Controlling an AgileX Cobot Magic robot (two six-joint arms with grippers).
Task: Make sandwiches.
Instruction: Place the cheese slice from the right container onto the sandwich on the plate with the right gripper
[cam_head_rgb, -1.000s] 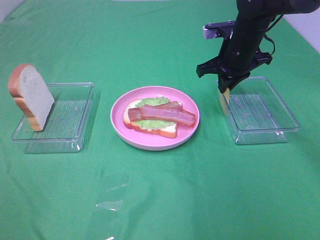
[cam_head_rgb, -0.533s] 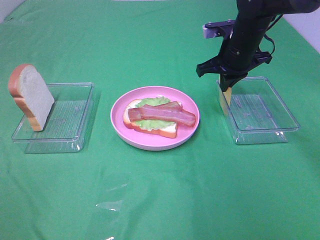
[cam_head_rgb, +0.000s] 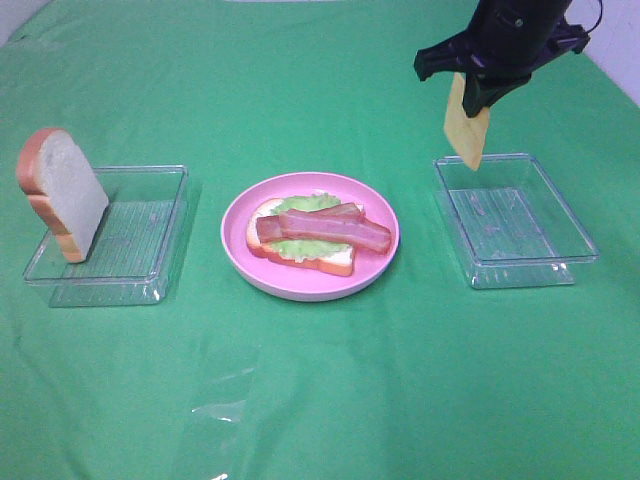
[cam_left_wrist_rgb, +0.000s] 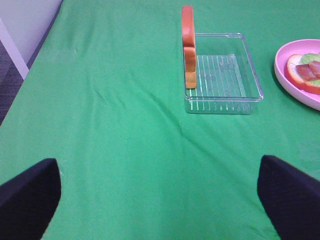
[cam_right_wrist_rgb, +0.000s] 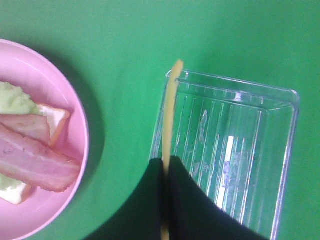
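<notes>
Three layers on the sandwich; cheese slice and top bread left.
Right gripper clamps the cheese slice aloft; left gripper gapes idle.

Bright, even light floods your green cloth; shadows fall soft.
Glare streaks the clear tray near your right jaws, whose fingers blur dark.

Right arm: showing matte black all over, with a rounded casing.
Crossbar: running flat and black across the arm's end, with angular tips.
Cable: a thin black loop is curving out beside the casing.
Right gripper: two plain black fingers are tapering towards their tips.
Left gripper: two broad black fingers are showing rounded corners and no markings.
</notes>
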